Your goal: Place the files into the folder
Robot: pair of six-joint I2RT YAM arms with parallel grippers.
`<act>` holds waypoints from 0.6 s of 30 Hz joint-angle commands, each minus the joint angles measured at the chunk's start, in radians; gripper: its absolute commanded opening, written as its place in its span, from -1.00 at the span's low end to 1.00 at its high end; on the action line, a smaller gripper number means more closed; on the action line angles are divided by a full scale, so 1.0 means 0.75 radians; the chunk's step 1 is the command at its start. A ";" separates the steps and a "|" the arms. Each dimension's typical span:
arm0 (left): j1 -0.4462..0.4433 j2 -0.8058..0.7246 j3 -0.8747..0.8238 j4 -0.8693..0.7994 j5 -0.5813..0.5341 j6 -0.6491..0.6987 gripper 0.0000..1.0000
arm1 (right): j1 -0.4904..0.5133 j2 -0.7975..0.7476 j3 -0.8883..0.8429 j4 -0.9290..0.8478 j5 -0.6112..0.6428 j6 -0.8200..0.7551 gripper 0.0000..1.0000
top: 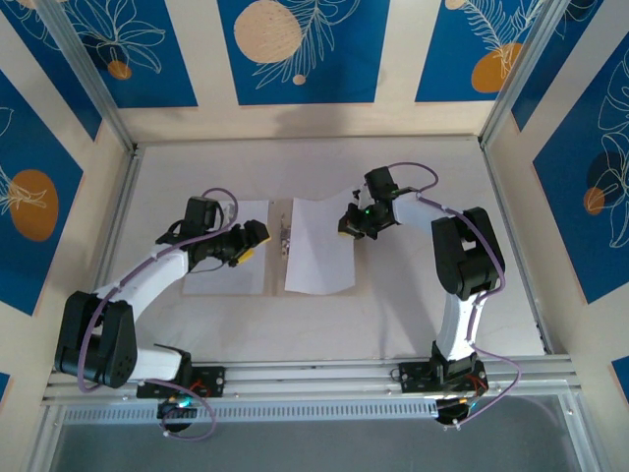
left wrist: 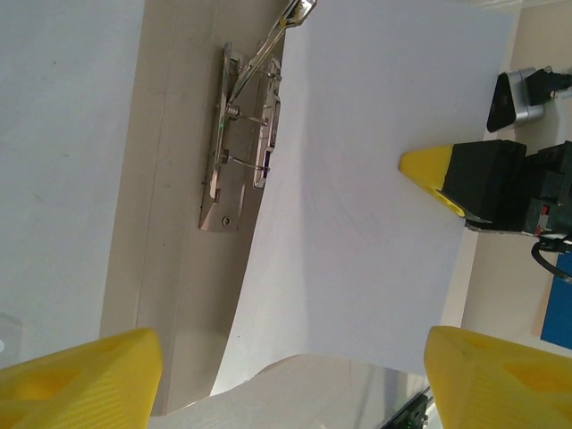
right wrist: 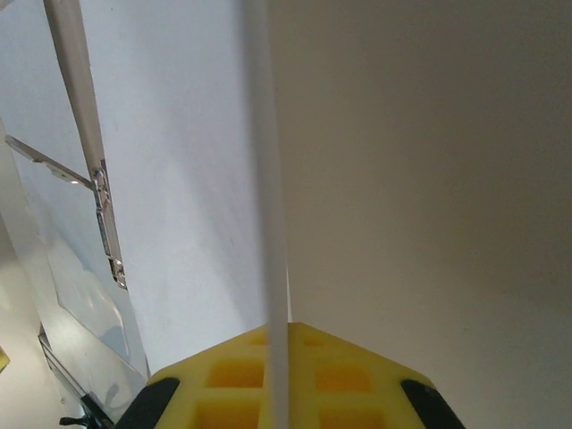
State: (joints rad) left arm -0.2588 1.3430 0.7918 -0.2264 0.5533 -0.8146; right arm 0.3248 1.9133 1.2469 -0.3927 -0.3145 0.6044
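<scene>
Right claw (right wrist: 279, 380) clenched on thin white sheet (top: 319, 251), left claw (top: 251, 244) released, tan folder (left wrist: 179, 268)

Robot lab — aluminium frame (top: 88, 79), patterned panels (top: 300, 49)

Pale table (top: 413, 305); open tan folder (top: 277, 270) lying flat on it.

The folder (top: 277, 275) spine is blocked by the metal clip (top: 286, 236) and flanked by the left gripper (top: 253, 244) and right gripper (top: 347, 226); table (top: 295, 172) beyond is left free.
</scene>
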 commanded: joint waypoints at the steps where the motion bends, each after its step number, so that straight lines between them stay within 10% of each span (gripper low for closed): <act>1: 0.020 -0.008 0.012 -0.035 0.042 0.031 0.55 | -0.003 -0.031 -0.016 0.051 -0.034 0.012 -0.96; 18: 0.021 0.007 0.004 -0.031 0.062 0.037 0.55 | -0.029 -0.031 0.014 -0.006 -0.056 -0.089 -0.97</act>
State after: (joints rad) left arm -0.2573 1.3437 0.7918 -0.2264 0.5735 -0.8078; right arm 0.2993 1.9133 1.2472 -0.3626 -0.3252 0.5766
